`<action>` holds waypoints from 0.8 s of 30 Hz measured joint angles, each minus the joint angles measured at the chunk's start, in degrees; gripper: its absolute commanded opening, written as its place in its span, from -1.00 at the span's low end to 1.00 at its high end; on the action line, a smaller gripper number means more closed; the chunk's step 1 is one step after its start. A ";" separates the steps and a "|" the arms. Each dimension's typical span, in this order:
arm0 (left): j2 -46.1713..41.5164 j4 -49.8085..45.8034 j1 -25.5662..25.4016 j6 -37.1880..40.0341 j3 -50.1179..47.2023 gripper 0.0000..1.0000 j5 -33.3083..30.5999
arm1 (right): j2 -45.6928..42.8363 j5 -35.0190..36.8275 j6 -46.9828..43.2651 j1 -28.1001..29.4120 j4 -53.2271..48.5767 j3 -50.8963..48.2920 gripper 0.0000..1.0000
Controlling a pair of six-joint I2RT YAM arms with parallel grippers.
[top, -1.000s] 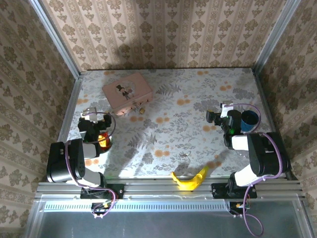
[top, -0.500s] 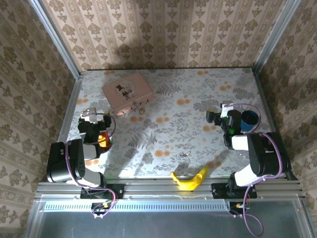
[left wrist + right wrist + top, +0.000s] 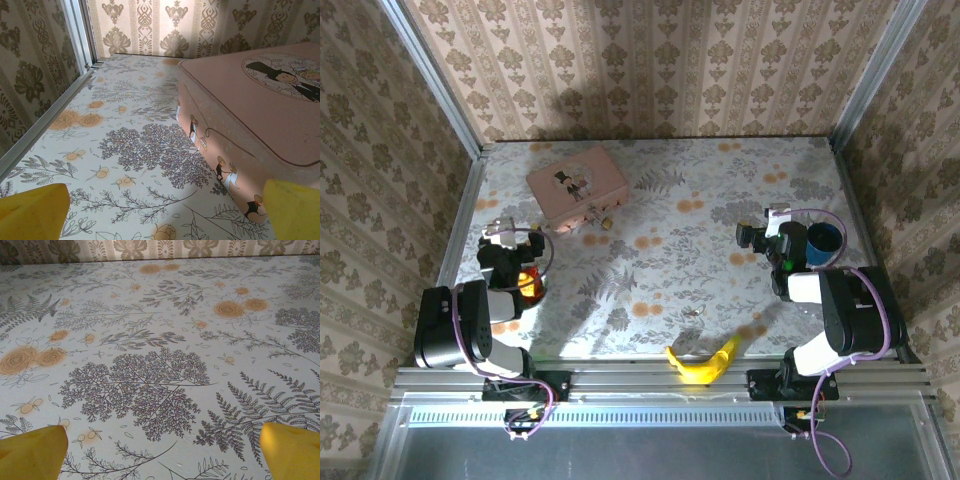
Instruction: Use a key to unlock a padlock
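Note:
The padlock [image 3: 604, 223] is a tiny brass speck hanging from the clasp at the middle of the pink tin's front side. A very small silvery key [image 3: 695, 312] lies on the floral cloth at middle front, far from both arms. My left gripper [image 3: 503, 229] rests at the left, open and empty; in the left wrist view its yellow fingertips [image 3: 31, 214] frame bare cloth, with the tin [image 3: 250, 115] close ahead on the right. My right gripper [image 3: 752, 237] rests at the right, with its yellow fingertips [image 3: 292, 451] wide apart over bare cloth.
A yellow banana [image 3: 703, 362] lies at the front edge. A blue cup [image 3: 823, 240] stands beside the right arm. A red and orange object [image 3: 527, 281] sits by the left arm. Patterned walls [image 3: 650, 70] close in three sides, with a metal rail [image 3: 35, 135] along the left.

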 measured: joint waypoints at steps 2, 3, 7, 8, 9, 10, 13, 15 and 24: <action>0.00 -0.02 0.00 -0.04 0.00 1.00 -0.22 | 0.00 0.00 0.02 0.00 0.00 0.00 1.00; -0.02 -0.02 0.00 -0.15 -0.02 1.00 -0.44 | 0.00 0.00 0.02 0.00 0.00 0.00 1.00; -1.73 -1.31 0.02 -0.42 -0.48 1.00 -1.29 | -0.02 0.15 0.02 0.11 -1.38 0.68 1.00; -2.73 -1.97 0.02 -0.57 -0.55 1.00 -1.36 | -0.17 0.20 0.02 0.13 -2.78 1.33 1.00; -3.85 -2.67 0.02 -0.63 -0.55 1.00 -1.49 | -0.42 0.22 0.02 0.17 -4.48 2.21 1.00; -5.01 -3.34 0.02 -0.66 -0.55 1.00 -1.51 | -0.83 0.22 0.02 0.17 -6.84 3.50 1.00; -7.74 -5.03 0.02 -0.68 -0.55 1.00 -1.53 | -2.36 0.22 0.00 0.22 -12.48 7.72 1.00; -9.29 -6.47 0.02 -0.81 -0.55 1.00 -1.68 | -3.98 0.42 0.00 0.39 -14.82 9.33 1.00; -21.31 -20.22 0.07 -3.26 1.38 1.00 -1.97 | -18.38 2.97 2.67 2.86 -32.02 11.10 1.00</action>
